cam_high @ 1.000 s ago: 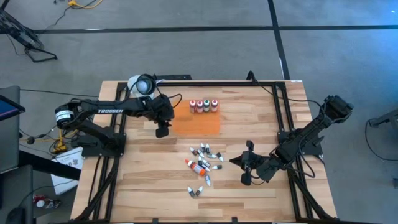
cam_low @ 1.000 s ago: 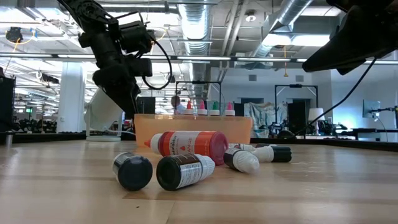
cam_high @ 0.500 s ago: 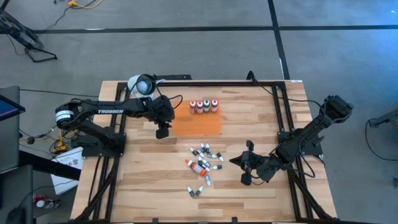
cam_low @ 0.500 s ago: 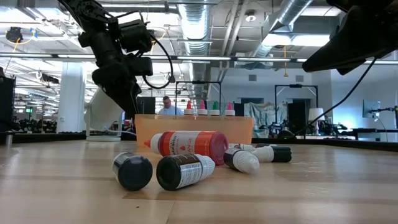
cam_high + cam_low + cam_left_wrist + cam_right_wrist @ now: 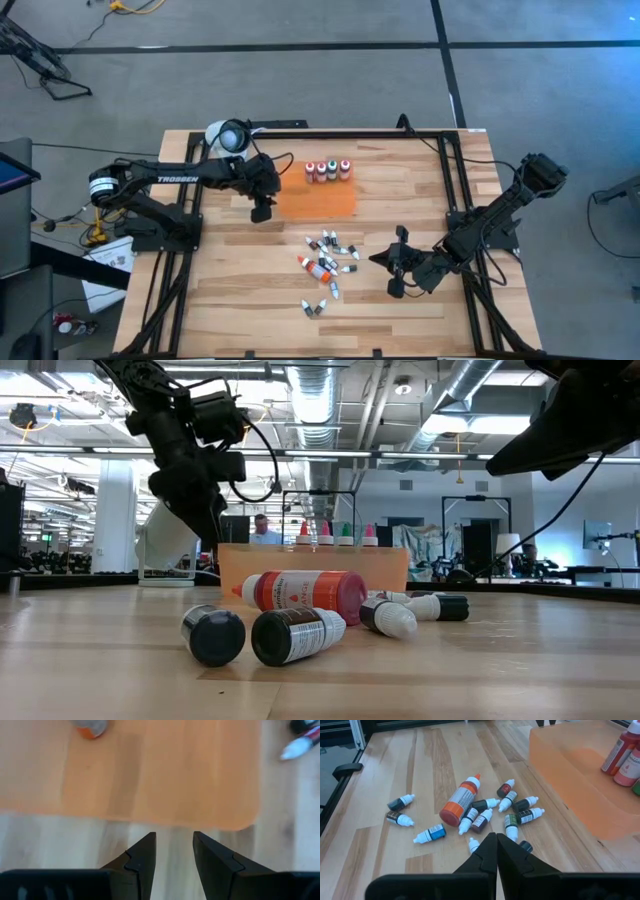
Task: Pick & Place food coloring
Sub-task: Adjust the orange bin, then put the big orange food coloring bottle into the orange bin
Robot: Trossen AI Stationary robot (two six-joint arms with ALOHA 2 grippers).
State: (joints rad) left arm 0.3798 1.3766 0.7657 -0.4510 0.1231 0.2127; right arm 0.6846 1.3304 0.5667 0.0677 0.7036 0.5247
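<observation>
The tray shifted slightly in the last second; left arm paused at tray edge, pile untouched.
Tabletop (image 5: 250, 280) carries the orange tray (image 5: 318, 202) with four bottles (image 5: 328, 169) upright along its far edge; left gripper (image 5: 260, 212) hovers just beside the tray's near-left corner, jaws part-open, empty. Right gripper (image 5: 392, 274) waits near the pile, jaws closed. Loose vials (image 5: 328, 262) around the big orange bottle (image 5: 459, 801) are unpicked; most of the task remains.

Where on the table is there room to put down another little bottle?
The orange tray is mostly bare in front of its four upright bottles. Bare wood also lies between the left gripper and the pile of small bottles. That pile is the crowded spot, with the right gripper beside it.
</observation>
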